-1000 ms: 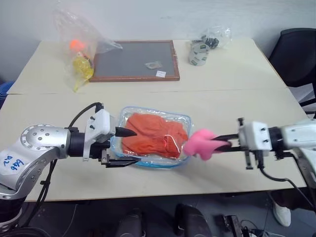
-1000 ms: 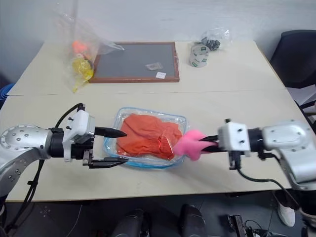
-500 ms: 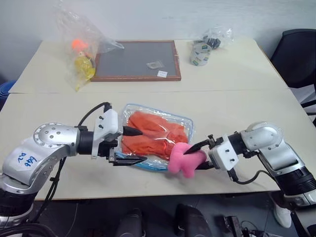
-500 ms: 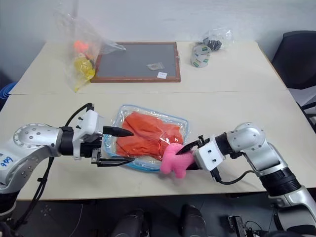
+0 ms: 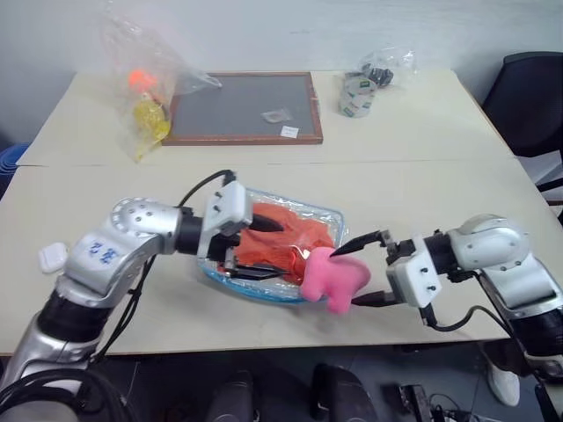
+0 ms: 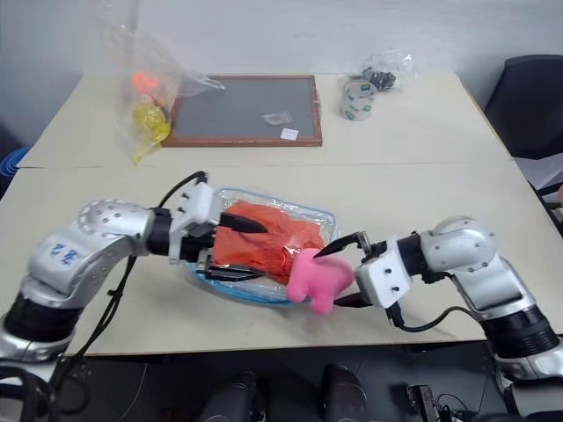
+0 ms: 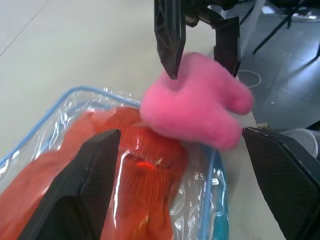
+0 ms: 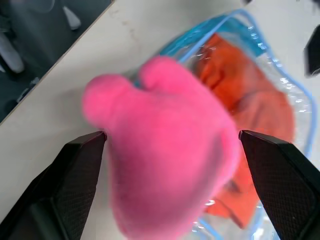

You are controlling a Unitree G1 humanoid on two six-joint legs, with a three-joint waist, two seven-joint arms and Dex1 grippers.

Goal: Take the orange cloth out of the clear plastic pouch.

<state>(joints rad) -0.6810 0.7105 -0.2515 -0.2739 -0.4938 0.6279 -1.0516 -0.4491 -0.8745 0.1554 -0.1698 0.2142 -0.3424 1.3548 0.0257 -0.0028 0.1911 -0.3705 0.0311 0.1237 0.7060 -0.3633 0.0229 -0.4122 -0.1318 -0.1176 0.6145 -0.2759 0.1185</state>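
Nearest, the right gripper (image 5: 362,271) stands wide open around a fuzzy pink plush toy (image 5: 333,279) without clamping it, beside the glossy blue-trimmed clear plastic pouch (image 5: 324,214) containing the wrinkled orange cloth (image 5: 286,236), where the left gripper (image 5: 264,251) spreads wide, holding nothing, over the pouch.

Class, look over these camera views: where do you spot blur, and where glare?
Right wrist view: the pink plush toy is smeared with soft edges, close to the lens. Left wrist view: bright glints streak the clear plastic pouch over the orange cloth. Left eye view: pale sheen on the pouch film; the table is evenly lit.
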